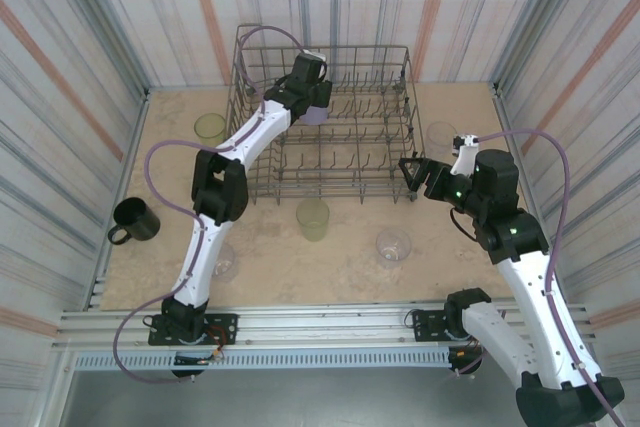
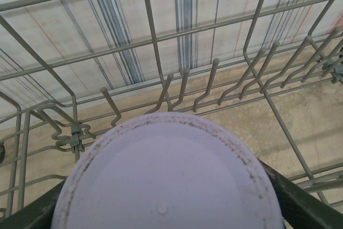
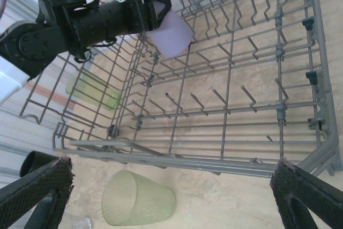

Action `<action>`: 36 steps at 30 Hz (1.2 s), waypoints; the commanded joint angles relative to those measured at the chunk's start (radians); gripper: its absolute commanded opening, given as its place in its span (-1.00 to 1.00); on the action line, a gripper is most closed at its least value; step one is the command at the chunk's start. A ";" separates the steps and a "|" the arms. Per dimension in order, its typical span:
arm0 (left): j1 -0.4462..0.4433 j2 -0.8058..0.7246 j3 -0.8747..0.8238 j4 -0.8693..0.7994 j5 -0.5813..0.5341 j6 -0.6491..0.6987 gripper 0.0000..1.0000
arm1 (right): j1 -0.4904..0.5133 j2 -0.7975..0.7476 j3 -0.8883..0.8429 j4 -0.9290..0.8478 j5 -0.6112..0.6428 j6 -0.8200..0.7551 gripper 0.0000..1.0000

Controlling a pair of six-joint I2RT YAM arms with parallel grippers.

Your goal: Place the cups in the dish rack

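Striped walls point(image 1: 70, 57) boxed the tan table point(image 1: 270, 272). The left gripper point(image 1: 313, 97) clasped the lavender cup point(image 3: 174, 33) across its wall, inside the dish rack point(image 1: 340, 187), left half. The right gripper point(image 1: 408, 169) gaped empty. Light, stiff, slick plastic probably suited a mid-wall pinch.

Tan table point(image 1: 350, 272) with dish rack point(image 1: 350, 172), scattered cups point(image 1: 312, 218), black mug point(image 1: 133, 219).

A black mug point(image 1: 133, 219) is set upright near the left edge of the table point(image 1: 340, 272), with its handle turned near-left. The table is enclosed by striped walls point(image 1: 70, 57) on three sides, and a metal rail point(image 1: 330, 325) is fixed along its near edge.
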 commanded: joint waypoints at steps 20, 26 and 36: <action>0.010 -0.033 -0.049 0.027 0.014 -0.058 0.95 | -0.004 -0.032 -0.018 0.007 0.023 0.000 0.98; 0.009 -0.087 -0.055 0.021 0.002 -0.065 0.97 | -0.006 -0.023 -0.006 0.001 0.019 0.019 0.97; 0.010 -0.231 -0.113 0.001 -0.029 -0.114 0.97 | -0.007 0.067 0.078 -0.063 -0.025 0.003 0.98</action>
